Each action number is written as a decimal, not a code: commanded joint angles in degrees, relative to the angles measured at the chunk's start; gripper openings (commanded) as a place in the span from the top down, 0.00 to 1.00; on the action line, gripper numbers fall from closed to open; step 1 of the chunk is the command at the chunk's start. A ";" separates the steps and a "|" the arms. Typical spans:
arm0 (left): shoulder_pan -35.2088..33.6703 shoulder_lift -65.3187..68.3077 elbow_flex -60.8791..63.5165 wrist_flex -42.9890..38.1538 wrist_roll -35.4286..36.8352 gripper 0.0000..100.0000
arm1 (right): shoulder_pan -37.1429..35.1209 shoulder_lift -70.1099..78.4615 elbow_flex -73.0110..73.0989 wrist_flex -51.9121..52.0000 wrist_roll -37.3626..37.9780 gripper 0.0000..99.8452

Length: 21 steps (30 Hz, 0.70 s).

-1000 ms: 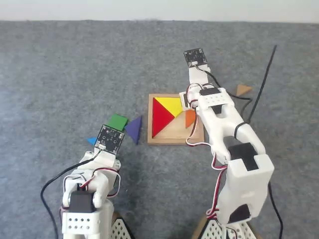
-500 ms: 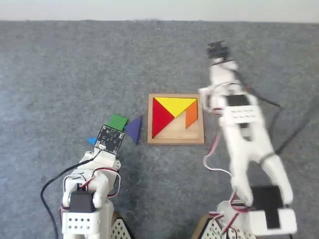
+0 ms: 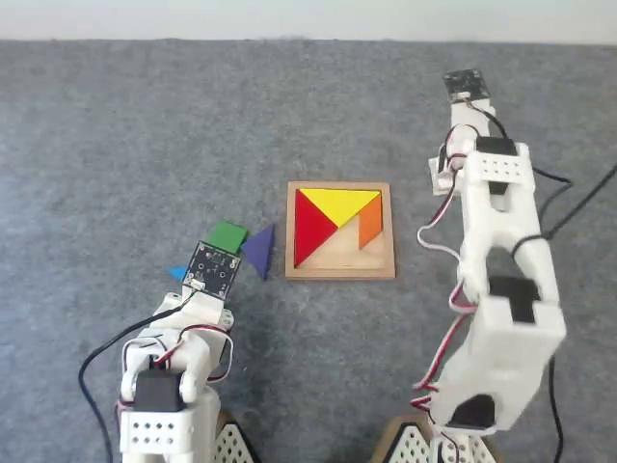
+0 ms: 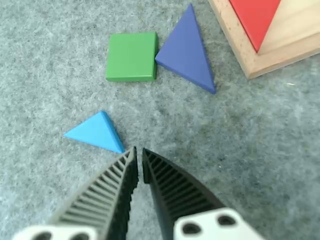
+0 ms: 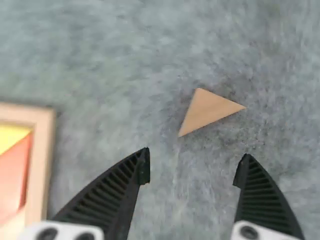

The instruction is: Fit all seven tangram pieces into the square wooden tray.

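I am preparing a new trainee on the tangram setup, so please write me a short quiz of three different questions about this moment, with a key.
1. True or false: the green square and the purple triangle lie inside the wooden tray.
2. Which piece lies just ahead of the open right gripper? A) tan triangle B) green square C) purple triangle
3. How many pieces lie in the tray?

Key
1. False: both lie on the carpet, beside the tray.
2. A
3. Three: the yellow triangle, the red triangle and the orange parallelogram.
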<state>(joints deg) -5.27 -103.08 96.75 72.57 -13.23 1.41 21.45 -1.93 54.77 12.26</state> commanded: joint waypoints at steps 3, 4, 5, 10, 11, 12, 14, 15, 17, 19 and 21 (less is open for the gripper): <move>-0.26 -1.32 -0.40 0.18 -0.62 0.98 | 3.21 8.84 -12.40 0.66 -18.29 0.71; -0.26 -1.32 -0.40 0.18 -0.62 0.98 | 3.38 10.07 -13.54 0.66 -20.66 0.71; -0.26 -1.32 -0.40 0.18 -0.62 0.98 | 3.38 11.12 -14.51 0.66 -22.77 0.71; -0.26 -1.32 -0.40 0.18 -0.62 0.98 | 3.47 15.87 -19.34 0.66 -26.20 0.71; -0.26 -1.32 -0.40 0.18 -0.62 0.98 | 3.47 16.75 -20.22 0.48 -27.43 0.71; -0.26 -1.32 -0.40 0.18 -0.62 0.98 | 3.47 17.63 -21.10 0.48 -29.45 0.71; -0.26 -1.32 -0.40 0.18 -0.62 0.98 | 3.47 19.30 -23.21 0.22 -35.60 0.71; -0.26 -1.32 -0.40 0.18 -0.62 0.98 | 3.47 20.00 -24.44 0.13 -38.51 0.71; -0.26 -1.32 -0.40 0.18 -0.62 0.98 | 3.47 21.58 -27.08 0.13 -41.93 0.71; -0.26 -1.32 -0.40 0.18 -0.62 0.98 | 3.38 23.78 -29.98 0.04 -42.99 0.71; -0.26 -1.32 -0.40 0.18 -0.62 0.98 | 3.38 26.42 -32.70 0.13 -43.87 0.71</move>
<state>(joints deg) -5.27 -103.08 96.75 72.57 -13.23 4.75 45.54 -27.52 54.95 -29.05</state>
